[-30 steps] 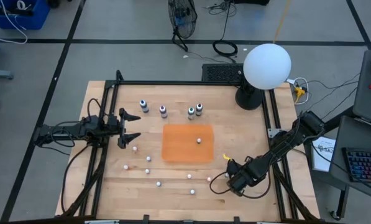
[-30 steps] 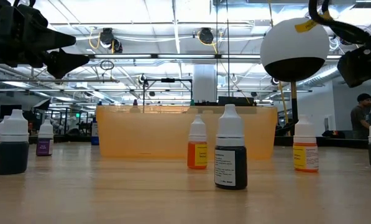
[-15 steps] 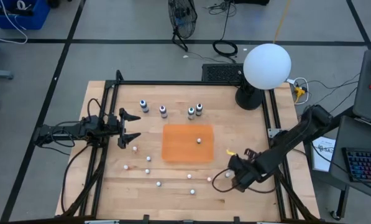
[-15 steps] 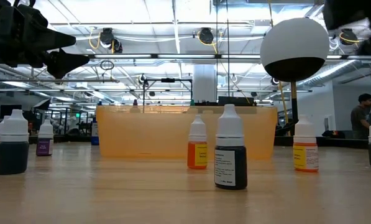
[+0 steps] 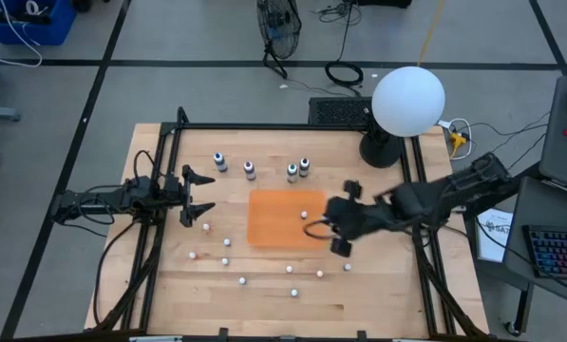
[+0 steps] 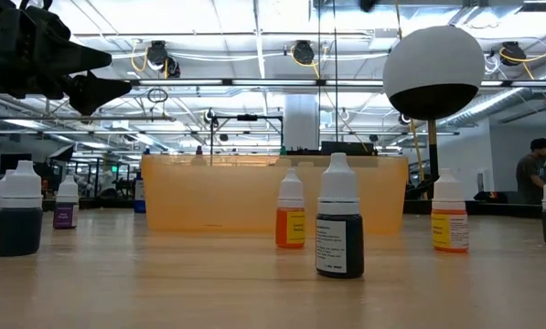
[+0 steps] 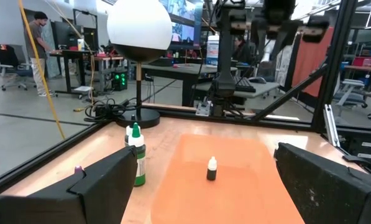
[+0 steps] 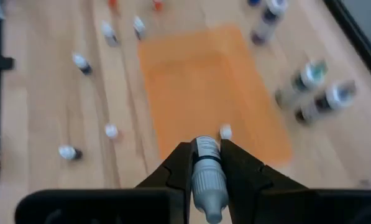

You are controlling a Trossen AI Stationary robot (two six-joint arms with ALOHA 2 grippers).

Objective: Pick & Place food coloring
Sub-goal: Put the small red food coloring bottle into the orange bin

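Four dark bottles with pale caps stand upright in a row by the table's far edge [image 5: 250, 170]; the green one [image 7: 135, 158] also shows in the left wrist view. Smaller white-capped bottles stand scattered on the near half [image 5: 242, 281], and one stands in the orange tray [image 5: 304, 215]. My right gripper [image 5: 323, 224] hovers over the tray's right edge, shut on a small bottle [image 8: 204, 168]. My left gripper [image 5: 196, 195] waits open at the table's left side, above the wood. My right gripper pinches the small bottle's body [image 8: 203, 163] between its two fingers [image 8: 180, 163], coming from above and pointing down. The bottle sits upright in the hold with its pale cap [image 8: 210, 196] toward the wrist. It is lifted clear above the tray [image 8: 191, 81].
A lamp with a white globe [image 5: 408, 101] stands at the far right corner. A black frame [image 5: 264, 126] runs round the table. The orange tray [image 5: 274, 233] lies mid-table. In the low view, orange [image 6: 291, 219], black [image 6: 338, 228] and yellow [image 6: 449, 219] small bottles stand before the tray.
My right gripper has risen from the table's near right part and swung toward the far edge and the left, ending over the tray's right edge. In the low view it has left the picture upward. The bottles on the table have stayed put.
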